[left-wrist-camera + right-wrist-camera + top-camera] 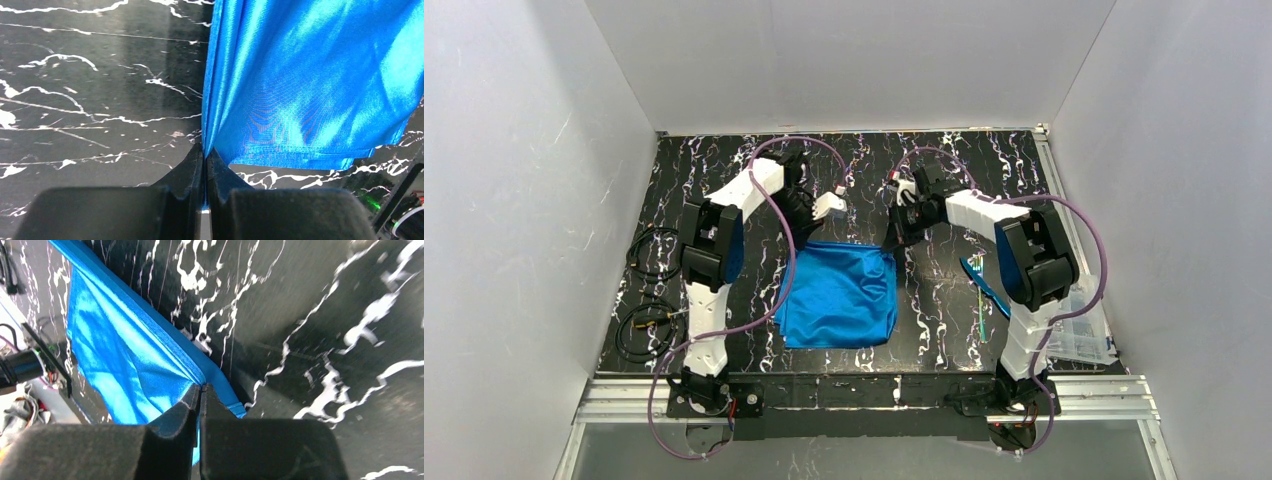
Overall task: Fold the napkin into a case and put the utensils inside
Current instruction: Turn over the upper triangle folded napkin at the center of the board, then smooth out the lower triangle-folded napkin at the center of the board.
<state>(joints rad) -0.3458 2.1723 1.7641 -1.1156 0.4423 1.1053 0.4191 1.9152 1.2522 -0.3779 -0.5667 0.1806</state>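
- While both arms reach out over the black marbled surface [924, 330], the napkin [839, 295] lies near its centre. Its far edge is lifted and its near edge rests flat toward 6 o'clock.
- The left gripper [205, 150] has the cloth's 11 o'clock corner, jaws pressed together with only a thin fold of blue fabric between them.
- The right gripper [201, 388] is pinched just as tightly on the 1 o'clock corner, and the hem runs away from its fingertips.
- The utensils [982, 285] lie at 3 o'clock of the napkin, apart from it and close beside the right arm. Neither gripper is touching them.
- The step in hand looks like a fold that brings the far edge over toward 6 o'clock, which puts the task at an early stage.
- To do it well, both grippers should travel together at matched height and pace. That keeps the held edge taut, so the cloth neither sags in the middle nor skews.
- The carried hem should land square on the near hem, corner over corner. The grippers should let go only once the fabric rests on itself.
- The shiny cloth looks slick, so a low, slow pass should keep the bottom layer from sliding on the surface.
- The right arm's sweep should stay clear of the cutlery at 3 o'clock.
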